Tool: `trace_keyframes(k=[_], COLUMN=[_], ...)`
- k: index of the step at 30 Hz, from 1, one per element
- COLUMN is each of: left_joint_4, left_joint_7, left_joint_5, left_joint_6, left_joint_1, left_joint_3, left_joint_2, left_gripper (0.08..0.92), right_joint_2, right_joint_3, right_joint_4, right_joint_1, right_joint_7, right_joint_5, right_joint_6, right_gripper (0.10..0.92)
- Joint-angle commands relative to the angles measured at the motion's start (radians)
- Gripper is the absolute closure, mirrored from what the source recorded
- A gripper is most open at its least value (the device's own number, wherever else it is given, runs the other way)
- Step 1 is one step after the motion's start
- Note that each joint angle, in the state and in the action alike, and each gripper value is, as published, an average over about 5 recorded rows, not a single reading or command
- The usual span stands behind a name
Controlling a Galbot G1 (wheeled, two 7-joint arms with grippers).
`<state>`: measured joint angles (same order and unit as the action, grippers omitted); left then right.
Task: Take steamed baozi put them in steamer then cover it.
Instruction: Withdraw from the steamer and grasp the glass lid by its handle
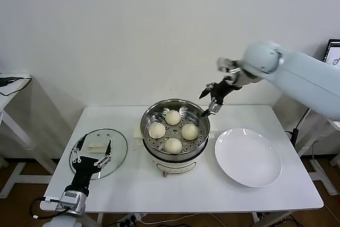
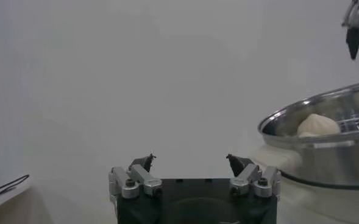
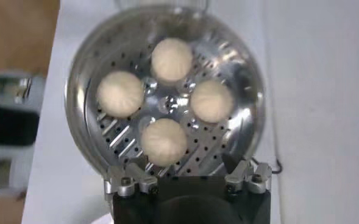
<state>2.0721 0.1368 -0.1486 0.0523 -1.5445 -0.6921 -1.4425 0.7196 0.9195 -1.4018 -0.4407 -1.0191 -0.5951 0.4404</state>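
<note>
**Four buns in, lid next**

All four steamed baozi [image 1: 172,131] sit on the perforated tray inside the steamer [image 1: 197,150], which stands at the middle of the bench [image 1: 127,184]. One lies toward the far side, one near, one left and one right, each apart from the others. The white plate [image 1: 248,156] to the right of the steamer is bare. So I judge the loading done and the covering still to do.

My right gripper [image 1: 210,99] hangs above the far right rim of the steamer, fingers spread wide, holding nothing and touching nothing. In its wrist view the buns lie straight below it with clear air between.

The glass lid [image 1: 117,152] lies flat on the left part of the bench, beside the steamer, its white handle [image 1: 95,146] facing up. My left gripper [image 1: 91,151] is over that lid, jaws spread wide well above the handle and empty. The fingertips do not touch the glass.

To do the covering well, I would centre the left gripper on the handle and close on it squarely, so the lid hangs level. Then I would lift it straight, carry it right over the steamer and lower it evenly onto the rim. The right arm should be out of the way first, since it hangs just where the lid has to travel. A tilted lid could catch the rim or press a bun.
</note>
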Motion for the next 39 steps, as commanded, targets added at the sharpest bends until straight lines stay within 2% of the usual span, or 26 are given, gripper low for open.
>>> trace_keyframes(k=[1,5,8,15,23,26,31,35,39], left_joint_4=[0.004,-0.015,-0.023,-0.02,-0.055,-0.085,-0.21,-0.389,-0.519], left_joint_7=[-0.001,0.003,-0.005,-0.023,-0.063,-0.085,-0.173,-0.302,-0.427], left_joint_5=[0.025,0.021,0.017,-0.021,-0.092,-0.152,-0.501,-0.883,-1.158], left_joint_6=[-0.037,-0.023,-0.014,0.033,0.09,0.122,0.259,0.377,0.411], left_joint_1=[0.022,0.041,0.051,0.052,0.043,0.041,0.059,0.102,0.129], left_joint_3=[-0.001,0.001,0.002,0.004,0.008,0.005,-0.027,-0.07,-0.089], left_joint_2=[0.002,0.0,0.004,0.009,0.006,0.006,0.009,0.02,0.044], left_gripper=[0.177,0.177,0.177,0.177,0.177,0.177,0.177,0.177,0.177], right_joint_2=[-0.298,-0.222,-0.119,0.163,0.403,0.472,0.557,0.574,0.578], right_joint_3=[-0.837,-1.098,-1.298,-1.581,-1.575,-1.562,-1.558,-1.549,-1.538], right_joint_4=[-0.249,-0.36,-0.426,-0.527,-0.6,-0.601,-0.599,-0.597,-0.582], right_joint_1=[0.772,1.097,1.321,1.725,1.984,2.035,2.068,2.064,2.05], right_joint_7=[0.54,0.855,0.976,1.029,1.065,1.081,1.091,1.094,1.094], right_joint_5=[-0.211,-0.275,-0.253,-0.085,0.11,0.142,0.152,0.162,0.17], right_joint_6=[-0.255,-0.392,-0.443,-0.578,-0.807,-0.848,-0.881,-0.88,-0.876], right_gripper=[0.203,0.203,0.203,0.203,0.203,0.203,0.203,0.203,0.203])
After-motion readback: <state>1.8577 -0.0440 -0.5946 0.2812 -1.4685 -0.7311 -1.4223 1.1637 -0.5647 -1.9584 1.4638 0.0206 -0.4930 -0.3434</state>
